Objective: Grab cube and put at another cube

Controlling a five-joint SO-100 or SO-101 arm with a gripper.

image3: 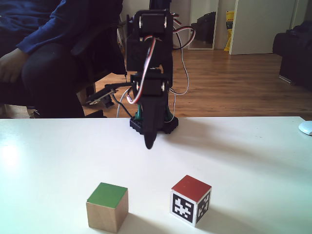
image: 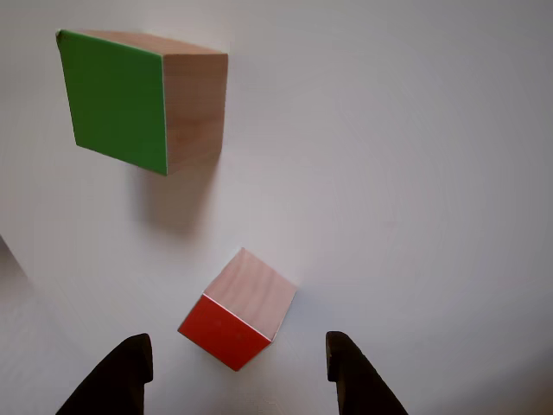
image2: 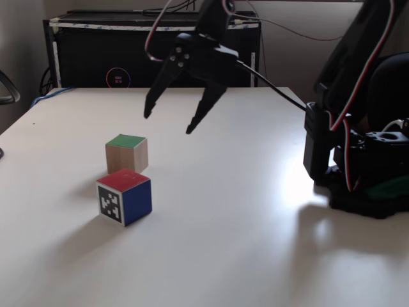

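On the white table [image2: 243, 211], left to right in a fixed view: the light-brown wooden cube with a green top face [image2: 126, 153] rests flat, and just beside and in front of it stands the second cube with a red top, a blue side and a black-and-white marker face [image2: 124, 196]; whether the two touch cannot be told. Above and to their right, the black two-finger gripper [image2: 169, 123] hangs in the air, jaws spread wide and holding nothing. In the other view the green-faced cube [image: 138, 99] lies upper left, the red-faced cube [image: 239, 309] between the dark fingertips [image: 125, 367]. A seated person [image3: 44, 53] appears behind the table.
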